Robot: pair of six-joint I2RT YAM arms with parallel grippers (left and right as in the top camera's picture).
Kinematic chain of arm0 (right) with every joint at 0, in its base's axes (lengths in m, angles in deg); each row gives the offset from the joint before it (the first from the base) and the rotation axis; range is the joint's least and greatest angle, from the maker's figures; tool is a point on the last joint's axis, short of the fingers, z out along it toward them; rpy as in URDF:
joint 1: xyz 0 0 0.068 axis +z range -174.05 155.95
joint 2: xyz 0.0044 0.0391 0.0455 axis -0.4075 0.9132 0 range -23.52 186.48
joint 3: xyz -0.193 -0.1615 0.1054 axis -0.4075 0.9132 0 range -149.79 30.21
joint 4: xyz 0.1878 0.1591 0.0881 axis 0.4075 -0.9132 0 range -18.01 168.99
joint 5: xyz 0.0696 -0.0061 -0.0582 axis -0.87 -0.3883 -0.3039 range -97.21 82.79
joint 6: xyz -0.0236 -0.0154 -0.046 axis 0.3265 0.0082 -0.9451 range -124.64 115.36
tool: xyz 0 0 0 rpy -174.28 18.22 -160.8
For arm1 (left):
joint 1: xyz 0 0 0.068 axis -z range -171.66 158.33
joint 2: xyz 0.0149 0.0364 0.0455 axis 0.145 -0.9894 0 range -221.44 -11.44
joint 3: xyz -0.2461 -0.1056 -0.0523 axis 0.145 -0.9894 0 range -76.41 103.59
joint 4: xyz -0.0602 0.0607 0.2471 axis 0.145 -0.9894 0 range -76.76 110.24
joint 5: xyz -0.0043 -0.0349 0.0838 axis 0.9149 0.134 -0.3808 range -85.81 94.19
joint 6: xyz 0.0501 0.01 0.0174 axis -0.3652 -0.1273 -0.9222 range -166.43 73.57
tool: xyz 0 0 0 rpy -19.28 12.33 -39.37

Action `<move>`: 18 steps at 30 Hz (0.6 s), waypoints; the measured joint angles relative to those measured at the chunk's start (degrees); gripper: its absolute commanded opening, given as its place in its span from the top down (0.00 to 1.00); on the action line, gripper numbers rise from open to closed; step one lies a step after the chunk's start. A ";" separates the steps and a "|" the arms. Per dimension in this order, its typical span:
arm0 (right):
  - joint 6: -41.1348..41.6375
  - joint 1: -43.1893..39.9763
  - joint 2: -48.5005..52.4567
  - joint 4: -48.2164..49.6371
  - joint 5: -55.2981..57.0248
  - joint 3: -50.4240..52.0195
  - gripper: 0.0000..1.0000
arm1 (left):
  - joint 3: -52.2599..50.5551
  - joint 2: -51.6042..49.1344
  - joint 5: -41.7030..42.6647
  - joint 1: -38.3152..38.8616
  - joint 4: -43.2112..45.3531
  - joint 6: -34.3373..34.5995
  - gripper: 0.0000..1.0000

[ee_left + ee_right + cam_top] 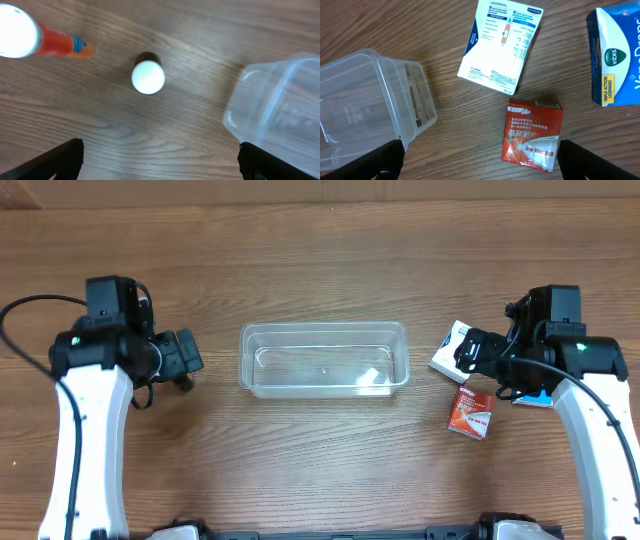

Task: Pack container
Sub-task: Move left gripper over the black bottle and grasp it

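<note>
The clear plastic container [323, 329] lies empty at the table's middle. My left gripper [192, 360] is open and empty, to the left of it. In the left wrist view [160, 161] the jaws hover over bare wood, with the container's corner [272, 102] to the right. My right gripper [464, 354] is open and empty to the right of the container. In the right wrist view [480, 161] its jaws hover above the table, the container [370, 82] at the left and a red packet box [534, 134] just inside the right finger.
A white plaster box [501, 44] [448, 343], the red box [470, 412] and a blue Vicks lozenge box [616, 55] [533, 399] lie right of the container. A small white-capped bottle [148, 76] and an orange white-capped tube [62, 44] lie at the left, hidden in the overhead view.
</note>
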 measured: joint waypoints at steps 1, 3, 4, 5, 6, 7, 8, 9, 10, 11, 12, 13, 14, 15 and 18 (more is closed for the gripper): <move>0.02 0.00 0.07 0.04 -0.04 0.00 0.00 | 0.00 -1.51 -0.09 -0.02 0.20 0.09 0.00; 0.00 0.00 0.07 0.09 -0.04 0.00 0.00 | 0.00 -4.57 -0.07 -0.02 0.96 0.09 0.00; 0.00 0.00 0.07 0.11 -0.04 0.00 0.00 | 0.00 -6.03 -0.09 -0.02 1.40 0.11 0.00; 0.02 0.00 0.07 0.11 -0.02 0.00 0.00 | 0.00 -7.41 -0.11 -0.02 1.84 0.09 0.00; 0.00 0.00 0.07 0.13 -0.02 0.00 0.00 | 0.00 -8.85 -0.11 -0.02 2.29 0.09 0.00; 0.00 0.00 0.07 0.11 -0.02 0.00 0.00 | 0.00 -10.21 -0.15 -0.02 2.56 0.11 0.00; -0.02 0.00 0.07 0.09 0.00 0.00 0.00 | 0.00 -11.45 -0.37 -0.02 2.73 0.09 0.00; 0.00 0.02 0.07 0.11 0.00 0.00 0.00 | 0.00 -12.59 -0.79 -0.02 2.91 0.09 0.00; -0.02 0.00 0.07 0.13 0.00 0.00 0.00 | 0.00 -13.66 -1.20 -0.02 3.04 0.11 0.00; 0.00 0.00 0.07 0.13 0.00 0.00 0.00 | 0.00 -14.53 -1.81 -0.02 3.26 0.11 0.00; 0.02 0.02 0.07 0.15 0.00 0.00 0.00 | 0.00 -15.23 -2.47 -0.02 3.56 0.11 0.00; 0.00 0.00 0.07 0.15 0.00 0.00 0.00 | 0.00 -15.82 -3.06 -0.02 3.87 0.11 0.00; 0.02 0.00 0.07 0.13 0.00 0.00 0.00 | 0.00 -16.28 -3.56 -0.02 4.20 0.13 0.00; 0.00 0.00 0.07 0.15 0.00 0.00 0.00 | 0.00 -16.55 -3.96 -0.02 4.61 0.11 0.02; 0.02 0.00 0.07 0.15 0.00 0.00 0.00 | 0.00 -16.68 -4.79 -0.02 6.23 0.20 0.13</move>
